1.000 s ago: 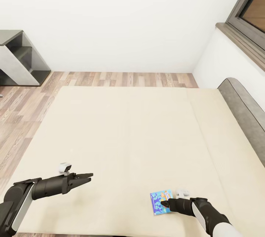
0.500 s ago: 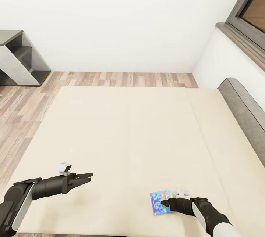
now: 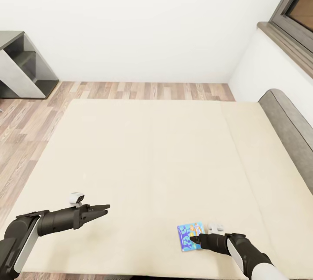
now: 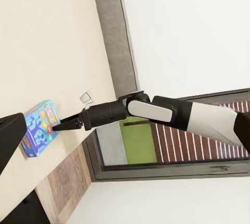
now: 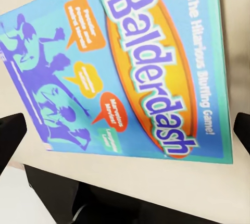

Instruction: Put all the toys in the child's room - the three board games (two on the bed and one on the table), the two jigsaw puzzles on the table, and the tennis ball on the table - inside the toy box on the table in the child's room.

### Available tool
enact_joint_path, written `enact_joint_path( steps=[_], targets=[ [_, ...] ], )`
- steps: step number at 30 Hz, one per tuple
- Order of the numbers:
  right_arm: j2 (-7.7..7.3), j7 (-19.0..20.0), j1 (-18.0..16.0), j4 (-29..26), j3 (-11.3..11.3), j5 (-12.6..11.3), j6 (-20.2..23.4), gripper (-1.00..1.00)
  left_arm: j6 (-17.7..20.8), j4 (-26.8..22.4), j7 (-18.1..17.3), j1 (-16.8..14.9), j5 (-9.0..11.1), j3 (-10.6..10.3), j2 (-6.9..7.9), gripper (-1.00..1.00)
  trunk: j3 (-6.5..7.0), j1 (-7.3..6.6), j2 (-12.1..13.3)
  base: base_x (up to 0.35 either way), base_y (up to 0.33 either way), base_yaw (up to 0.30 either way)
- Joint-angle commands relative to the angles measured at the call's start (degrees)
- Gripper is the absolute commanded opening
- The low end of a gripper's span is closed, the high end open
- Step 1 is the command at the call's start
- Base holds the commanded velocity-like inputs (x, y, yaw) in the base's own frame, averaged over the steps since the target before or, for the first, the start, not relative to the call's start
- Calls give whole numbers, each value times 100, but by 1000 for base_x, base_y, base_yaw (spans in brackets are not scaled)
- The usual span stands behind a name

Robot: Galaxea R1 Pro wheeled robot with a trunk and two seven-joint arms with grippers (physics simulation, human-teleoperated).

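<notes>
Looking at the bed (image 3: 143,149) first, since it took up most of the head view: a wide beige mattress with the grey headboard (image 3: 289,119) off to our right and bare wood floor (image 3: 26,123) beyond it. Nothing else lay on that mattress apart from one board game.

That game was the blue one (image 3: 190,236) (the right wrist camera read "Balderdash" on the lid), lying flat near the bed's near edge, on our right side. Our right gripper (image 3: 194,240) sat low at the box's near right edge, tips touching or just over the cover. In the right wrist view the two fingertips (image 5: 11,135) stood wide apart at either side of the frame with the box between them, so the jaws were spread and held nothing yet.

Our guess for doing this well: a flat box on a soft mattress gives little edge to bite, so we'd want to straddle a short side squarely, press down slightly, then close and lift level so it doesn't pivot out.

Our left gripper (image 3: 103,207) hung over empty mattress well apart from the game, holding nothing; the fingers stood wide apart.

As for containers, only a grey shelf unit (image 3: 21,69) stood by the far wall, its contents too dim to make out.
</notes>
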Motion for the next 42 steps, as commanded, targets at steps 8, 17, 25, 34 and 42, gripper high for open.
enact_joint_path(
  steps=[8,17,25,34,42],
  targets=[
    [4,30,-1,-29,-46,21,34,100,60,-2,-7,-2,7,-1,2,100,-23,1,-5,0,0,0],
    [10,25,-1,-46,-50,21,31,100,60,-1,5,-2,0,-5,2,100,-23,1,-5,0,0,0],
    [-10,27,-36,-340,-38,43,36,100,66,14,21,-2,-11,-11,-3,100,-23,1,-5,0,0,0],
    [1,-9,-161,-423,-1,101,23,100,77,15,28,-2,-29,-26,-22,100,-23,1,-5,0,0,0],
    [7,-15,-175,-435,15,108,-75,100,78,15,34,-2,-36,-55,-74,100,-23,1,-5,0,0,0]
  ],
)
